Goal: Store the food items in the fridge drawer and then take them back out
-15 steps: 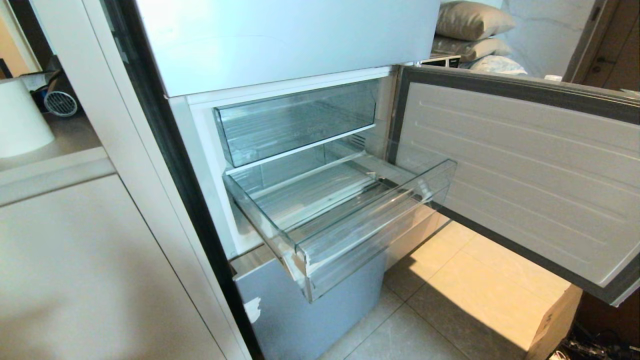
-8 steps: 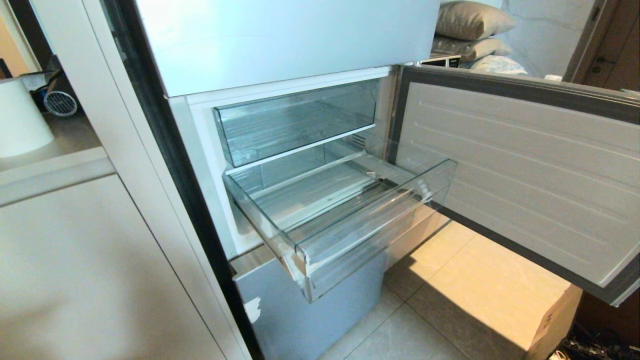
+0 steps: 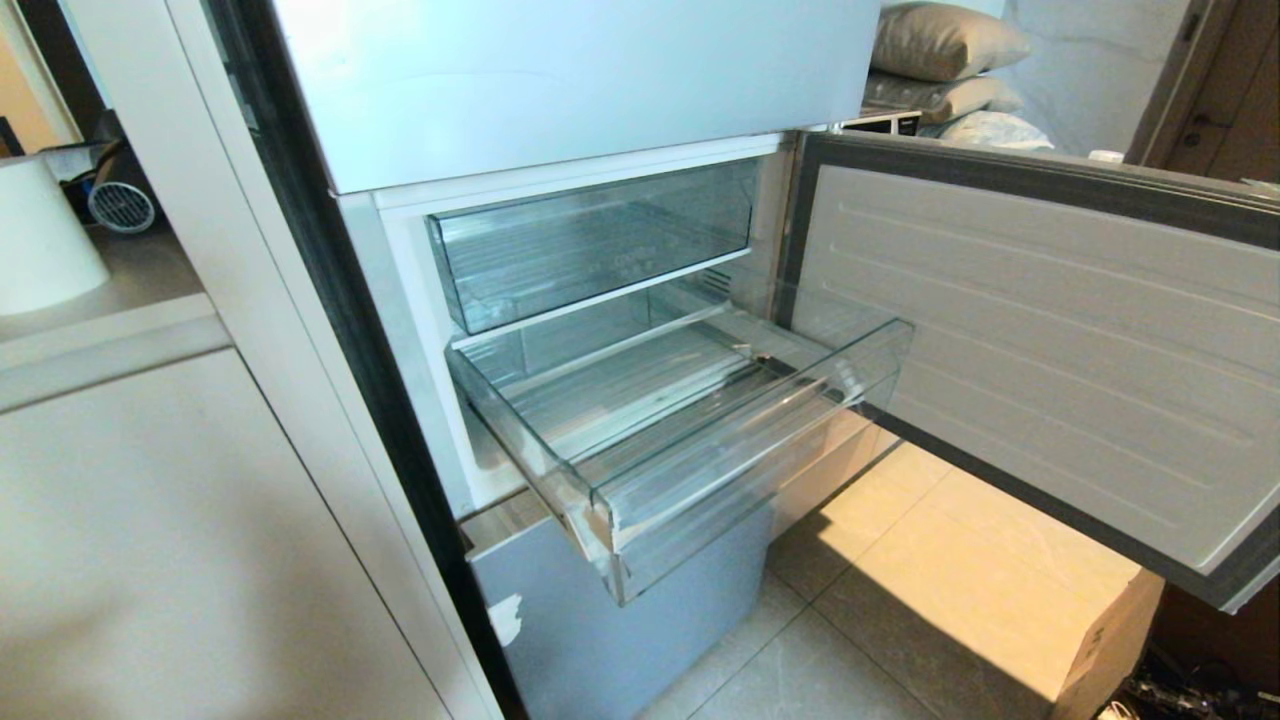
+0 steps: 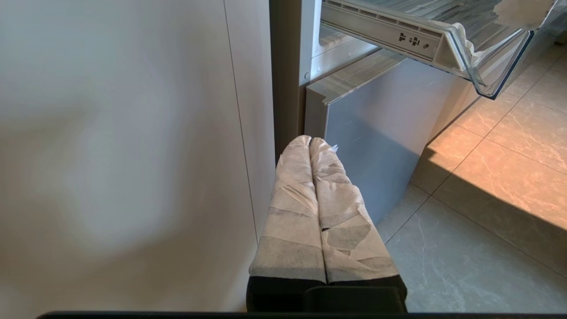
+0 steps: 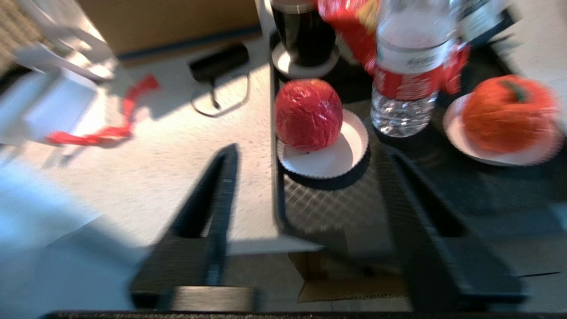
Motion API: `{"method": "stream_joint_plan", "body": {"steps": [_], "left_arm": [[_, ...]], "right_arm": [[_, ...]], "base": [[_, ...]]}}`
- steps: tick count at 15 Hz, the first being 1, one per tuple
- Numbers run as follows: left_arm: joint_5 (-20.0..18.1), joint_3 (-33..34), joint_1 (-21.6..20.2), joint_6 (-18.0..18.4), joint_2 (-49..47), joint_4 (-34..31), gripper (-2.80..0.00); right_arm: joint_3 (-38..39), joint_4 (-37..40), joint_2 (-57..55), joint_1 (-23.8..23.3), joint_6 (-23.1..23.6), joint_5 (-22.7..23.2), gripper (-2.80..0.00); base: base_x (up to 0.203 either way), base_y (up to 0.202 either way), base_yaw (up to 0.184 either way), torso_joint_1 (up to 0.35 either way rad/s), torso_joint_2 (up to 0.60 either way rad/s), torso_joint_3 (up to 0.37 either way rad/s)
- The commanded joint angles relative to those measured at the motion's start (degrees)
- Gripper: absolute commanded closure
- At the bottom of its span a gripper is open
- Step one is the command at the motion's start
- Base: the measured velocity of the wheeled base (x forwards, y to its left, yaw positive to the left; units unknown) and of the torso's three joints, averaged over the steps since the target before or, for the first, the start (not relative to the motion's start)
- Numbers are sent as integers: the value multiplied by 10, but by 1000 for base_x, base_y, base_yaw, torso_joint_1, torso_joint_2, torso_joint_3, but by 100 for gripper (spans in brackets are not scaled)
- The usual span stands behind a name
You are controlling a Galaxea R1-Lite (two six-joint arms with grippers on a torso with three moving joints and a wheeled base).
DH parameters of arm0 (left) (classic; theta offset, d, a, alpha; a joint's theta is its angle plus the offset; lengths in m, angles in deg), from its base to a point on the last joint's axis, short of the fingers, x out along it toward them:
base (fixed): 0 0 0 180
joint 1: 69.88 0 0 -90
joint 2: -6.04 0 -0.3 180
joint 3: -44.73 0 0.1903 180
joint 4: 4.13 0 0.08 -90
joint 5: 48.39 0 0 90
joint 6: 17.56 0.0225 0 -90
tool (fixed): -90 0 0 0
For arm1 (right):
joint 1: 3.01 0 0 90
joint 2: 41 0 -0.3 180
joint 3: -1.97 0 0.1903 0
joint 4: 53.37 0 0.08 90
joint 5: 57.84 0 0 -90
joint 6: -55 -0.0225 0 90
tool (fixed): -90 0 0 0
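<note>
- Two food items sit on white dishes: glossy red piece, orange-red piece.
- Right gripper spread, empty, just short of the red piece.
- Left gripper pressed together, parked low beside the fridge.
- Fridge drawer pulled out.

No legible text anywhere. Only blurred, unreadable white print on the red label of the water bottle, and a faint, undecipherable mark on the front of the upper clear drawer.
</note>
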Motion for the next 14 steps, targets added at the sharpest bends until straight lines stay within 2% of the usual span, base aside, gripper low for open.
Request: {"method": "stream_joint_plan", "body": {"steps": [1,3,5,7,10,12,14], "left_arm": [[0,1,0,0,-1,0,0],[0,1,0,0,-1,0,0],[0,1,0,0,-1,0,0],[0,1,0,0,-1,0,0],[0,1,0,0,-1,0,0],[0,1,0,0,-1,0,0],[0,1,0,0,-1,0,0]], "right_arm": [[63,4,168,9,-5,-8,0],[99,40,270,37,-8,-20,0],[119,123,385,90,-8,-32,0],[140,205,460,191,-6,-47,0],[182,247,531,377,0,-80,0],[221,260,605,497,27,-104,0],[265,287,679,574,75,-117,0]], "base": [[0,0,0,0,0,0],[0,0,0,0,0,0],[0,0,0,0,0,0],[0,0,0,0,0,0],[0,0,0,0,0,0],[0,0,0,0,0,0],[0,0,0,0,0,0]]}}
